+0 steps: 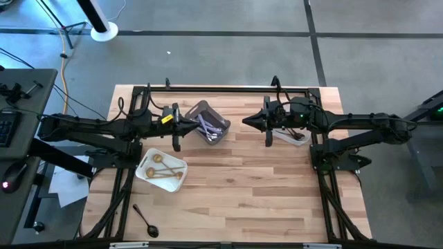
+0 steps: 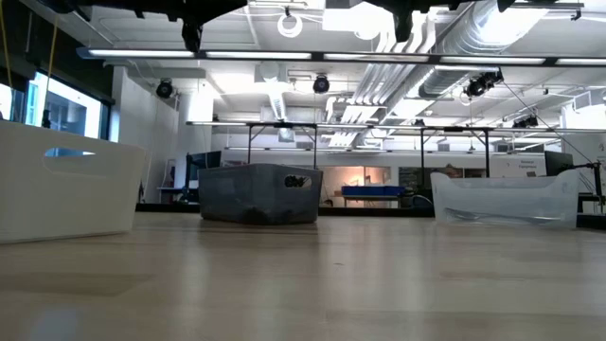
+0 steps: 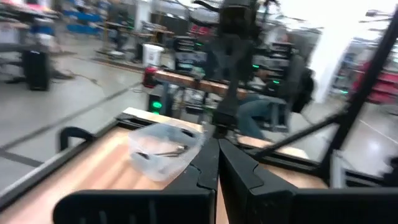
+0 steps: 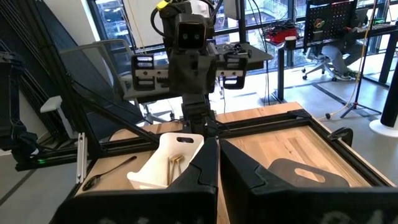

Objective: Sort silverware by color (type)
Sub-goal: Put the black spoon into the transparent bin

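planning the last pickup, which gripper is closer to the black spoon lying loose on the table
Left. The left gripper hangs beside the grey bin, up the table from the black spoon; the right gripper hangs across the table by the clear tub.

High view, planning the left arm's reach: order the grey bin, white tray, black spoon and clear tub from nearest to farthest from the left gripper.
From the left gripper:
1. Grey bin, just beside it toward centre.
2. White tray, on the near side; a close second.
3. Black spoon, near table edge.
4. Clear tub, under the right arm.

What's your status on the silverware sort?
Both grippers, left and right, shut, empty, raised. Black spoon loose on table. Nothing blocking.
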You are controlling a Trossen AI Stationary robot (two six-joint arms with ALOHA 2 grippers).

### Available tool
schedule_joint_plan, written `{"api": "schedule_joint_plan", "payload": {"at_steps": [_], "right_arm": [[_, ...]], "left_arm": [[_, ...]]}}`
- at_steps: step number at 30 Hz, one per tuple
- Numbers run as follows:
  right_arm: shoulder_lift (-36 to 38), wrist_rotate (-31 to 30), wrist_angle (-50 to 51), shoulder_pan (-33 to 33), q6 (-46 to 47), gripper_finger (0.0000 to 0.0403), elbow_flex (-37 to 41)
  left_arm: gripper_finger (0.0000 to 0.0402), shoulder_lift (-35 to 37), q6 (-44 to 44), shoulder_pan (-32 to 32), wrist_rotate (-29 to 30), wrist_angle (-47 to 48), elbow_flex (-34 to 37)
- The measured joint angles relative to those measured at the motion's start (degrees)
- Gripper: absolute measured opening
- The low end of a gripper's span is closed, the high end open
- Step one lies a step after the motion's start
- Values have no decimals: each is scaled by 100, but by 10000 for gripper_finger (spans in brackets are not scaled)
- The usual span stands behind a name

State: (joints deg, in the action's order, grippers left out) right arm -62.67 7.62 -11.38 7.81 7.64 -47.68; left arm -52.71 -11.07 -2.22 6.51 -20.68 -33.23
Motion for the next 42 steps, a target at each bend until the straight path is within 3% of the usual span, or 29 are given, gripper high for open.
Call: {"api": "schedule_joint_plan", "payload": {"at_steps": [5, 9, 13, 17, 26, 33, 35, 39, 42], "right_arm": [[0, 1, 0, 0, -11, 0, 0], [2, 2, 69, 0, -15, 0, 0], [2, 2, 223, 1, -17, 0, 0], [2, 2, 342, 0, -17, 0, 0], [2, 2, 416, 7, -63, 0, 0], [2, 2, 587, 7, -61, 0, 0], [2, 2, 617, 7, -23, 0, 0], [2, 2, 631, 7, -20, 0, 0], [2, 2, 654, 7, -19, 0, 0]], "left_arm": [[0, 0, -234, 69, -778, 811, -159], [0, -19, -494, 387, -1224, 2961, -940], [0, -179, -525, 1143, -1112, 5132, -1874], [0, -466, -659, 2220, -722, 6490, -2595], [0, -1687, -1575, 4772, -587, 6913, -2918], [0, -2834, -2034, 5946, 170, 6888, -2918], [0, -3126, -2137, 6068, -99, 6879, -2918], [0, -3560, -2283, 6078, -1421, 6777, -2918], [0, -3768, -2381, 6078, -1738, 6613, -2918]]}}
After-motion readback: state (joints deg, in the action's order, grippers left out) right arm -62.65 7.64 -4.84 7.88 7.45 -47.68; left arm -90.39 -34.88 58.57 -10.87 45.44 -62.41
